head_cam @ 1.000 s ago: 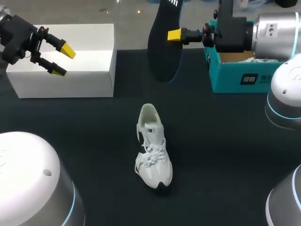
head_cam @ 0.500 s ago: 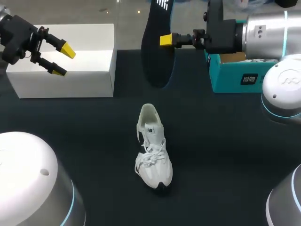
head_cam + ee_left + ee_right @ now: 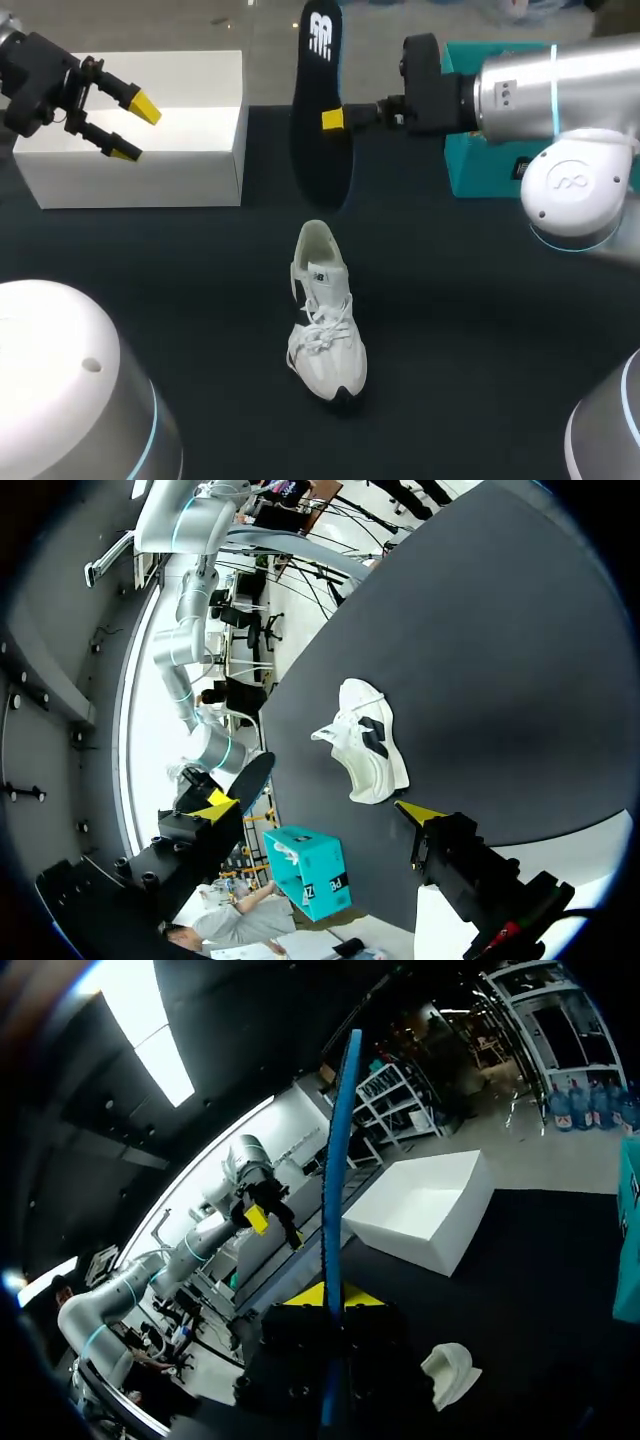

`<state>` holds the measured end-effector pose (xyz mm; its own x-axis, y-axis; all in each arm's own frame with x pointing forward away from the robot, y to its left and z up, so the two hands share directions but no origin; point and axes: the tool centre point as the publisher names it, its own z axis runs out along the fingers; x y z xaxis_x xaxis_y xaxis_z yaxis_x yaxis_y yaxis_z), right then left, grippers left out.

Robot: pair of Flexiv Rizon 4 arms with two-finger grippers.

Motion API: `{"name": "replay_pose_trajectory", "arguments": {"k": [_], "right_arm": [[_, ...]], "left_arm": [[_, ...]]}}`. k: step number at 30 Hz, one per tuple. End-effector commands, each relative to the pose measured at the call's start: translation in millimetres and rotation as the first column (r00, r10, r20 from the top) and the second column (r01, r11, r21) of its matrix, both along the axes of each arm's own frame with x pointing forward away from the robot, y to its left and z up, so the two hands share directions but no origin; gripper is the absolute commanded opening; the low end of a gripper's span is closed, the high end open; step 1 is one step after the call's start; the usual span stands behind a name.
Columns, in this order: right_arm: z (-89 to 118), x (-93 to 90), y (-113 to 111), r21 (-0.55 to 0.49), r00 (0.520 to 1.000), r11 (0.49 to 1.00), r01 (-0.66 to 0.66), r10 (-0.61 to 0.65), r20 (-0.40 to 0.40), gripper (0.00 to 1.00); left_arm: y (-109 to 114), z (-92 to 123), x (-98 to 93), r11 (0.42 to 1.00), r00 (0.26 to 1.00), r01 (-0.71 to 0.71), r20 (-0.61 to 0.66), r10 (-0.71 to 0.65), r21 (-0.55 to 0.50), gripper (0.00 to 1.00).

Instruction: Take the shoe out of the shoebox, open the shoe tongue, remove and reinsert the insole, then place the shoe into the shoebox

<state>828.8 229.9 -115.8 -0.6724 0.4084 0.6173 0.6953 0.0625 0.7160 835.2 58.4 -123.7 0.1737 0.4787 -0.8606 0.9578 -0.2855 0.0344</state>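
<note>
the right end effector (image 3: 333, 119) pinches the dark insole (image 3: 318, 110) upright, above and behind the white shoe (image 3: 325, 315) on the counter (image 3: 480, 330). gripped at one edge, it may swivel and miss the opening. the left end effector (image 3: 135, 130) hangs open, empty.

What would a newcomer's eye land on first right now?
First, the dark insole, held upright in the air by the right gripper, which is shut on it over the table's far side. Nearer the camera, the white shoe stands alone mid-table. The left gripper hangs open in front of the white box.
</note>
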Motion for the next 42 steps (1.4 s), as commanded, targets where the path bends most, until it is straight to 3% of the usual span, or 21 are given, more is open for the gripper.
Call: {"name": "replay_pose_trajectory", "arguments": {"k": [1, 11, 12, 27, 33, 42], "right_arm": [[-30, 6.5, 13, 0.026, 1.0, 1.0, 0.001, -0.001, -0.012, 0.0], [-54, 4.9, 16, -0.012, 1.0, 1.0, 0.021, -0.021, -0.002, 0.0], [-55, 4.5, 14, -0.009, 0.999, 0.999, 0.035, -0.035, -0.029, 0.0], [-55, 4.5, 14, -0.009, 0.999, 0.999, 0.035, -0.035, -0.029, 0.0], [-64, 24.2, 27, 0.032, 0.991, 0.999, 0.031, -0.035, 0.126, 0.0], [-89, 42.4, 29, -0.024, 0.987, 1.0, -0.013, 0.016, 0.162, 0.0]], "left_arm": [[1, 0, 0.2, 1.0, 1.0, 0.002, 0.0, -0.002, 0.003, 1.0], [1, 0, 0.2, 1.0, 1.0, 0.002, 0.0, -0.002, 0.003, 1.0], [1, 0, 0.2, 1.0, 1.0, 0.002, 0.0, -0.002, 0.003, 1.0], [1, 0, 0.2, 1.0, 1.0, 0.002, 0.0, -0.002, 0.003, 1.0], [1, 0, 0.2, 1.0, 1.0, 0.002, 0.0, -0.002, 0.003, 1.0], [1, 0, 0.2, 1.0, 1.0, 0.002, 0.0, -0.002, 0.003, 1.0]]}}
